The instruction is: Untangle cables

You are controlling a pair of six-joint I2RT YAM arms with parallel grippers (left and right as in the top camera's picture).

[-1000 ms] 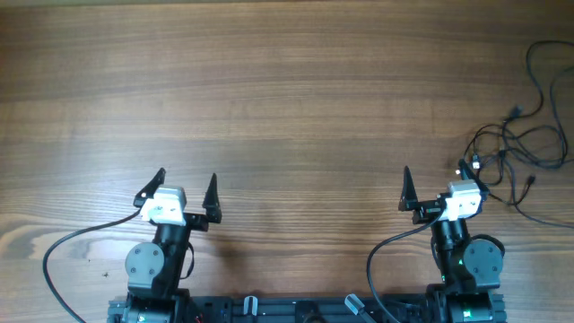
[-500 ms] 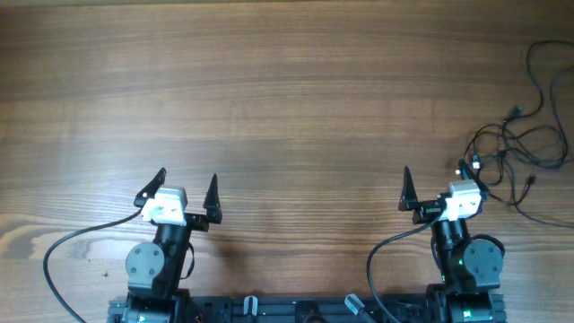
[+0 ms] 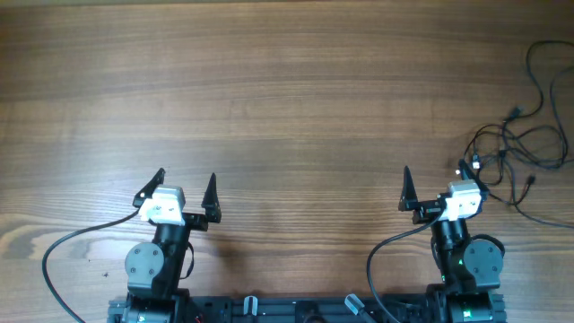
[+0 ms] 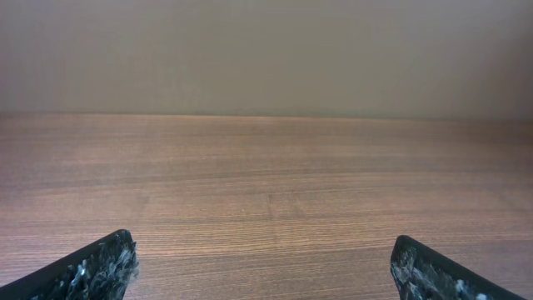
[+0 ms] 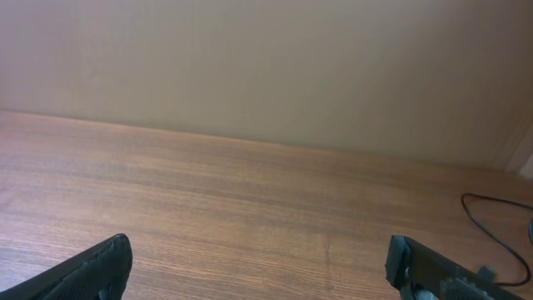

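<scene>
I count two grippers of my own, the left gripper (image 3: pixel 186 177) and the right gripper (image 3: pixel 434 172), each with two fingers (image 3: pixel 213 188), four fingers in all. There is one table (image 3: pixel 287 90). The cables (image 3: pixel 516 148) form one tangle of thin black strands; how many, I cannot tell.

Left claw (image 3: pixel 186 174), right claw (image 3: pixel 434 169): spread wide

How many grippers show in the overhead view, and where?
2. The left gripper sits front left, open and empty; the right gripper sits front right, open, close beside the cables at the table's right edge.
</scene>
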